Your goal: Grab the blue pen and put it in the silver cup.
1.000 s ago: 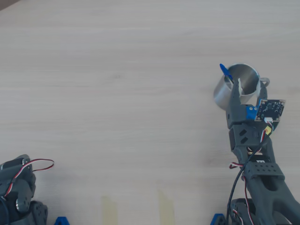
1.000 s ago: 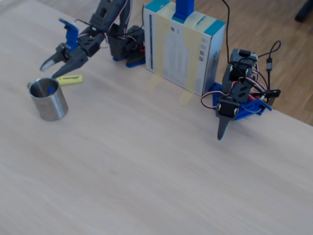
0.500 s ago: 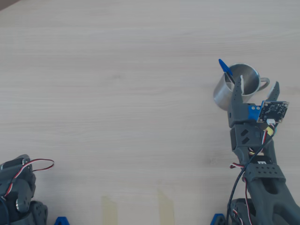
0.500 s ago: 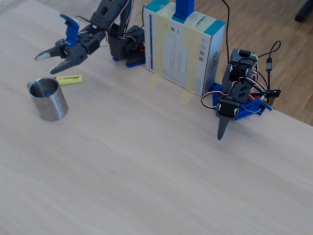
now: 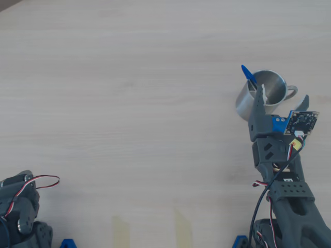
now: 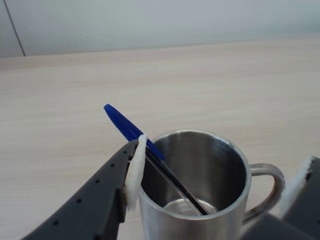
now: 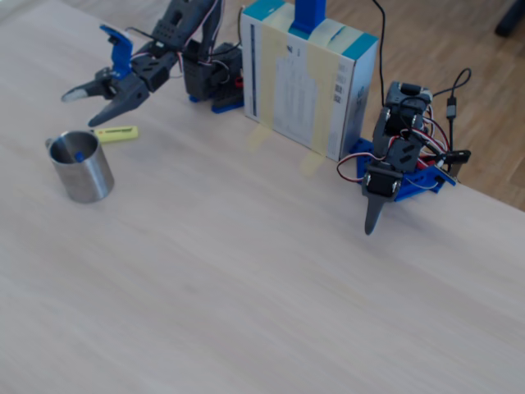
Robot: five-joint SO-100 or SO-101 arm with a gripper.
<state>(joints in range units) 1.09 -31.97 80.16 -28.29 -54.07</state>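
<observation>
The silver cup (image 5: 247,105) stands upright at the right of the overhead view, its handle pointing right. The blue pen (image 5: 249,77) leans inside it, with the blue cap sticking out over the left rim. In the wrist view the pen (image 6: 127,128) runs down to the floor of the cup (image 6: 235,206). My gripper (image 5: 283,94) is open and holds nothing, its fingers spread just behind the cup. In the wrist view the gripper (image 6: 217,175) has one padded finger (image 6: 135,172) close beside the pen. From the fixed view the gripper (image 7: 84,108) hovers above and behind the cup (image 7: 84,179).
A yellow highlighter (image 7: 115,133) lies on the table just behind the cup. A white and teal box (image 7: 308,78) stands by my arm's base. A second, idle arm (image 7: 398,168) sits at the right, also seen in the overhead view (image 5: 18,212). Two tape strips (image 5: 121,232) mark the near edge.
The gripper has opened wider. The blue pen stays leaning inside the cup.
</observation>
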